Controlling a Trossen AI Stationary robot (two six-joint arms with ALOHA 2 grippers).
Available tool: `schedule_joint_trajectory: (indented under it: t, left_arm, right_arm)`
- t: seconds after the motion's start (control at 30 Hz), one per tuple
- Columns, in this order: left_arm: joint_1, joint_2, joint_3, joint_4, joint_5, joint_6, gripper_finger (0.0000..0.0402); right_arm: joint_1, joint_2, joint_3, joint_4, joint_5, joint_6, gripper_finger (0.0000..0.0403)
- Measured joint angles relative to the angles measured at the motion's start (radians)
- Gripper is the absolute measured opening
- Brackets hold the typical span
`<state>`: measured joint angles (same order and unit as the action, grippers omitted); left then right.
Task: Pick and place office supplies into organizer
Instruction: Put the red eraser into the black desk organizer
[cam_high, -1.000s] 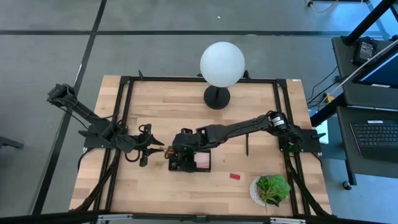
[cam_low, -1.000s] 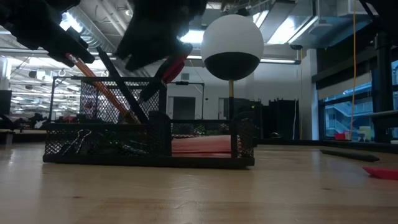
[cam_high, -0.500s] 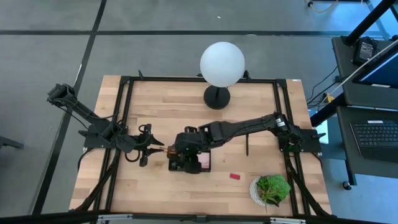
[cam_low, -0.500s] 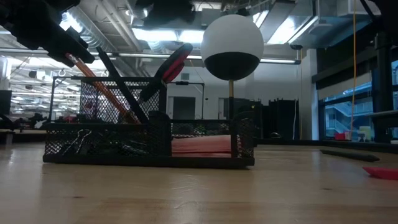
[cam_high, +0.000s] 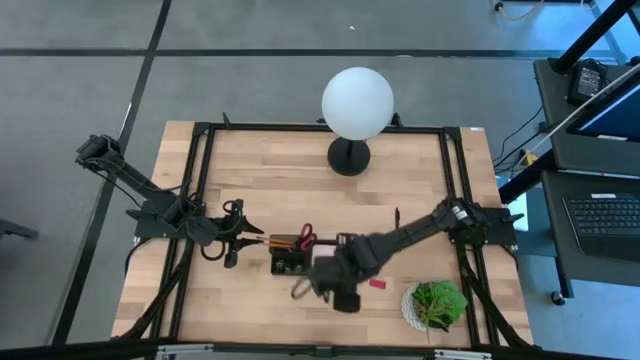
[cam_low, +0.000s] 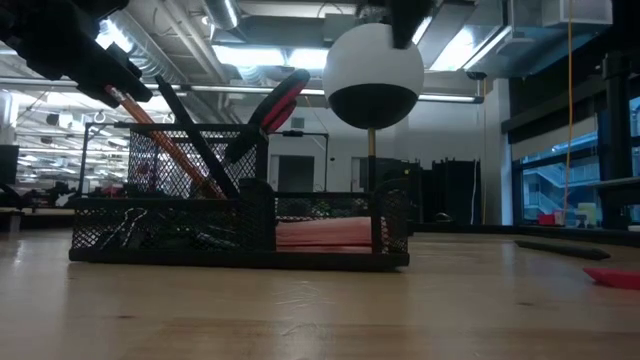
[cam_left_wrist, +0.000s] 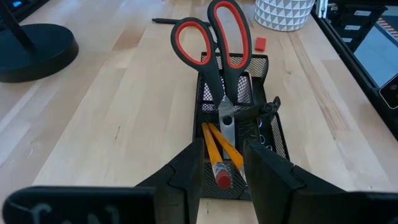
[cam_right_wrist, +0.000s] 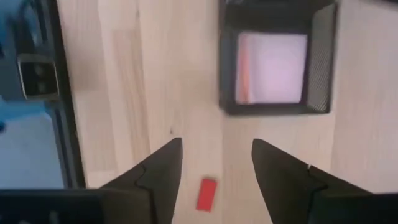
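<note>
The black mesh organizer (cam_high: 285, 262) (cam_low: 240, 230) stands mid-table. Red-handled scissors (cam_left_wrist: 214, 50) (cam_low: 270, 115) stick blades-down in its tall compartment, handles leaning out beside two orange pencils (cam_left_wrist: 214, 149). A pink sticky-note pad (cam_right_wrist: 272, 67) lies in a low compartment. My left gripper (cam_left_wrist: 222, 171) is open at the organizer's left, its fingers on either side of the pencils' eraser ends; I cannot tell whether they touch. My right gripper (cam_right_wrist: 214, 165) (cam_high: 345, 292) is open, high over the table near the organizer's near side, above the small red eraser (cam_right_wrist: 207, 194) (cam_high: 378, 283).
A white globe lamp (cam_high: 357, 100) stands on its round black base (cam_high: 348, 155) toward the far edge. A potted plant (cam_high: 437, 305) sits at the near right corner. A black pen (cam_high: 396, 230) lies on the wood right of the organizer. Black frame rails border the table.
My right gripper has left the scissors' handles, risen from the organizer and swung toward the table's near edge, over the red eraser. The scissors stay leaning in the tall compartment.
</note>
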<state>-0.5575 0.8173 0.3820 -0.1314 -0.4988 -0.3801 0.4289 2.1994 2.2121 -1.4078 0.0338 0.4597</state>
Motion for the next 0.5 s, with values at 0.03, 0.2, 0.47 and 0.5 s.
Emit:
schedule_joint_trajectory:
  t: [0.03, 0.2, 0.47, 0.5]
  left_arm:
    - [0.000, 0.000, 0.000, 0.000, 0.000, 0.000, 0.0106]
    - [0.000, 0.000, 0.000, 0.000, 0.000, 0.001, 0.0106]
    - [0.000, 0.000, 0.000, 0.000, 0.000, 0.019, 0.0106]
    - [0.000, 0.000, 0.000, 0.000, 0.000, 0.019, 0.0106]
  right_arm:
    - [0.017, 0.000, -0.013, -0.002, 0.012, 0.001, 0.0195]
    - [0.098, 0.000, -0.102, -0.010, 0.067, 0.044, 0.0195]
    - [0.128, 0.000, -0.322, 0.014, -0.010, 0.165, 0.0191]
    - [0.127, -0.002, -0.348, 0.039, -0.009, 0.165, 0.0190]
